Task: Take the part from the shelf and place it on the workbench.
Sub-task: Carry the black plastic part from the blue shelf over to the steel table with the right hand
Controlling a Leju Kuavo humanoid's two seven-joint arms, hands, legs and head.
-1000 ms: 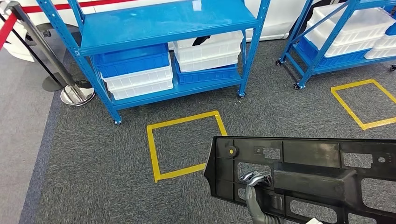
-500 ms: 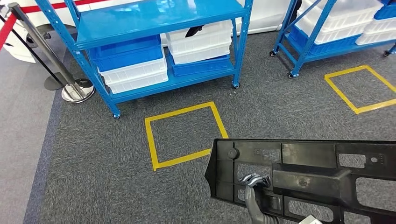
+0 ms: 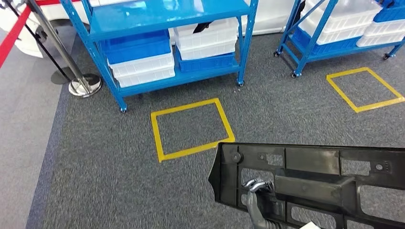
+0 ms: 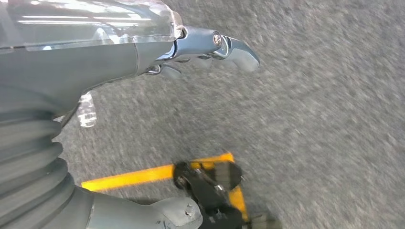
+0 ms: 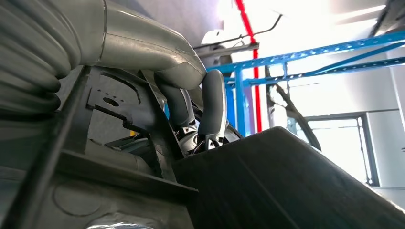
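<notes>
The part [image 3: 315, 179], a long black plastic panel with ribs and rectangular cut-outs, sits low in the head view toward five o'clock, held above the grey carpet [image 3: 110, 162]. The right robot hand [image 3: 258, 188] comes up from the bottom edge and holds the part: its silvery fingers [image 3: 255, 182] hook through one of the cut-outs near the panel's left end. In the right wrist view, the right hand's grey thumb and darker fingers [image 5: 212, 102] curl against the part's inner ribs, with a broad dark face of the panel close to the camera.

The left robot hand [image 4: 191, 47] hangs over the carpet in the left wrist view with nothing in it; its fingers reach out past a clear cover, slightly bent, and how far apart they lie I cannot tell.

On the floor up and to the left of the part lies a square outlined in yellow tape [image 3: 192, 129], its near right corner just beside the panel's upper left corner. Beyond it stands a blue shelf [image 3: 167, 14] with stacked blue and white bins [image 3: 143, 67]. A second blue shelf [image 3: 334, 33] stands at two o'clock, with another yellow tape square [image 3: 365, 89] before it. At ten o'clock stands a chrome barrier post [image 3: 71, 67] with a red belt [image 3: 12, 38].
</notes>
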